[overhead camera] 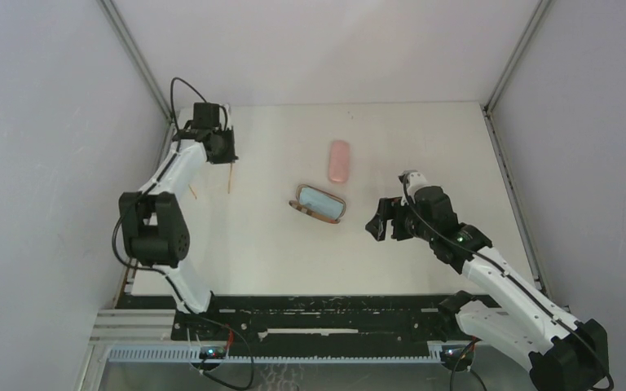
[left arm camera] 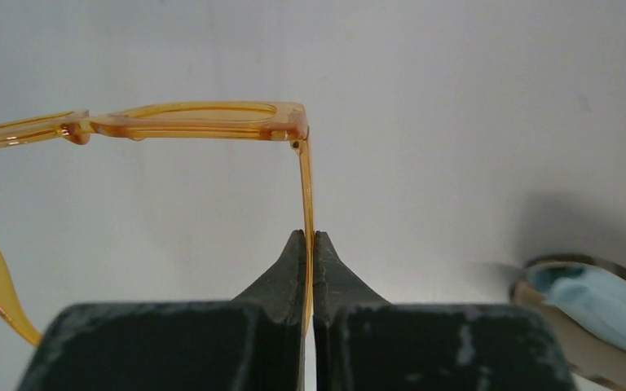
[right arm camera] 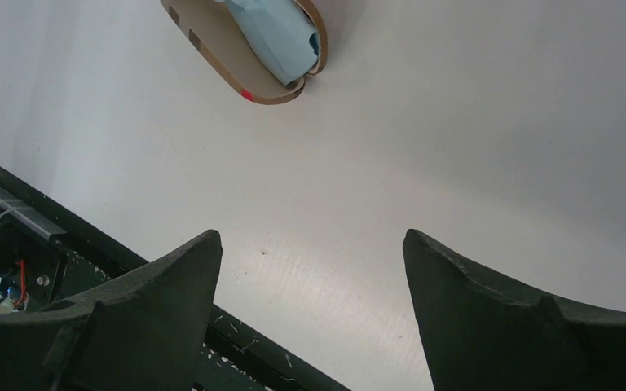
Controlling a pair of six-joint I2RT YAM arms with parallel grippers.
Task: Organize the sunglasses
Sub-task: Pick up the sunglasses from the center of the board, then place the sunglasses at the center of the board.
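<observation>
The orange sunglasses (left arm camera: 204, 120) have a thin translucent frame. My left gripper (left arm camera: 308, 241) is shut on one of their arms, with the front frame ahead of the fingertips and the other arm hanging at the left. From above, my left gripper (overhead camera: 227, 155) holds them at the table's far left, and an orange arm (overhead camera: 230, 177) points toward me. My right gripper (overhead camera: 377, 218) is open and empty, right of the brown case; in the right wrist view (right arm camera: 310, 240) only bare table lies between its fingers. The black sunglasses are not in view.
An open brown case (overhead camera: 319, 204) holding a light-blue cloth (overhead camera: 321, 200) lies mid-table; it also shows in the right wrist view (right arm camera: 249, 77) and the left wrist view (left arm camera: 570, 326). A closed pink case (overhead camera: 339, 160) lies behind it. The black rail (right arm camera: 90, 252) runs along the near edge.
</observation>
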